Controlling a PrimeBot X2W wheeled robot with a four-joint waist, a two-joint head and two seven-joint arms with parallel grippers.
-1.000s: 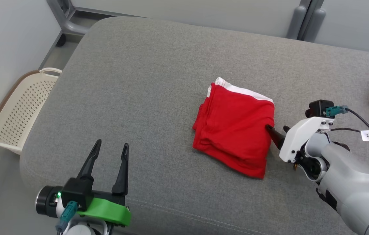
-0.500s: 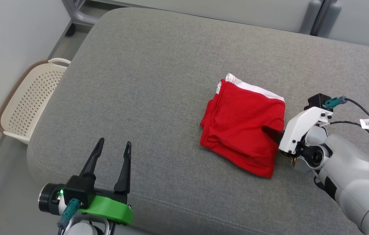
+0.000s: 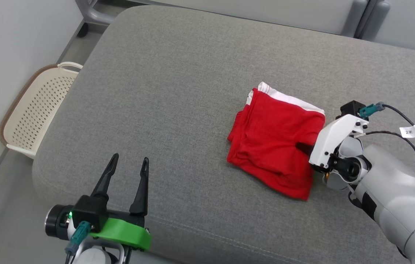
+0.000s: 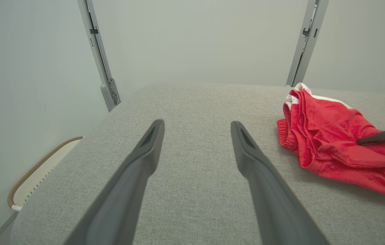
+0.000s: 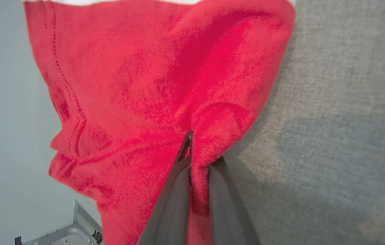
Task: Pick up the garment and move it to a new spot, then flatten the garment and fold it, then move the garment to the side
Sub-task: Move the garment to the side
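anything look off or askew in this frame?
Nothing damaged or spilled. The folded red fabric garment with a white waistband lies on the grey upholstered cushion, layers slightly uneven and rumpled. The right end effector is shut on a pinch of its edge; the left end effector hangs open, apart.

A fold of the red garment point(image 5: 151, 85) is pinched by the right gripper point(image 5: 202, 149) — jaws pressed together, with the grey cushion point(image 5: 342, 102) seen alongside.
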